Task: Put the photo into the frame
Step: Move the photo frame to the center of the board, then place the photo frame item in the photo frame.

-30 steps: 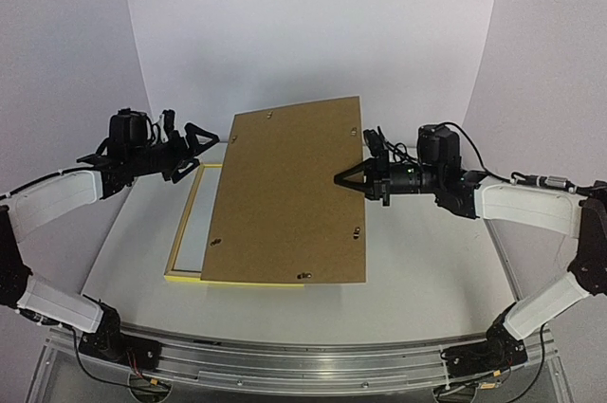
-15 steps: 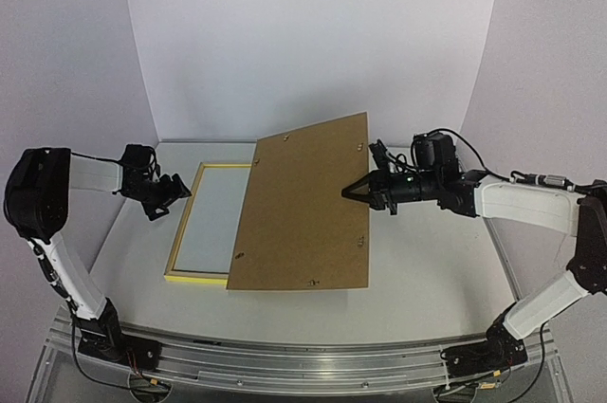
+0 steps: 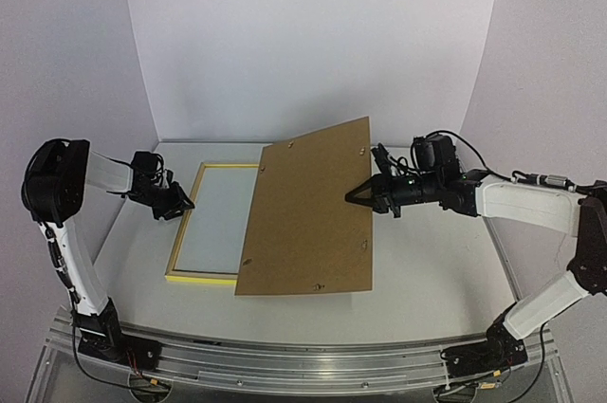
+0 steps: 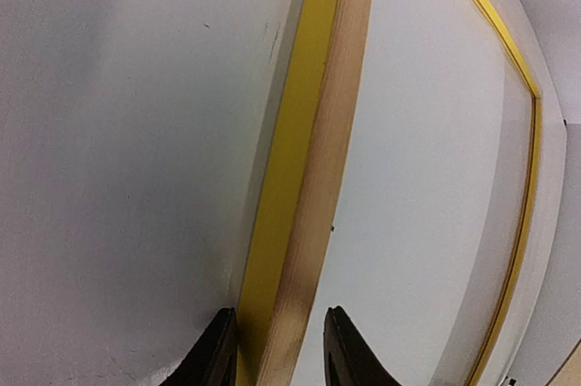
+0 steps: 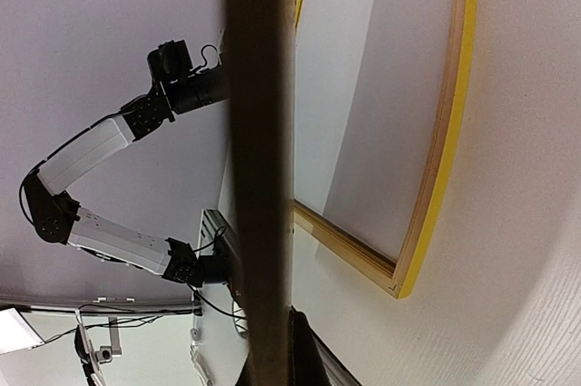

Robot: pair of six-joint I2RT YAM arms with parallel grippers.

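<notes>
The left end effector (image 4: 280, 350) sits low at the frame's (image 3: 201, 279) left rail, one finger on each side of it. Its jaws are partly open. The outer finger lies against the yellow outer face, and a sliver of gap shows between the inner finger and the wooden inner edge, so the rail is straddled, not clamped. The frame lies flat on the white tabletop (image 3: 427, 270), left of centre, with its long sides running away from the arms. Inside its yellow edges the surface is plain and pale; whether that is the bare pane or the photo lying face down cannot be told.

The right end effector (image 3: 356, 192) is closed on the right edge of the brown backing board (image 3: 303, 218), about midway along that edge. In the right wrist view the board runs edge-on straight up from between the fingers. The board is tilted, with its gripped right side raised and its left side lower. It covers the right part of the frame, and its near left corner is just beside the frame's front rail. Small metal clips dot the board near its edges. Both arms reach inward from the near corners of the tabletop, the left stretched low and the right held higher.
</notes>
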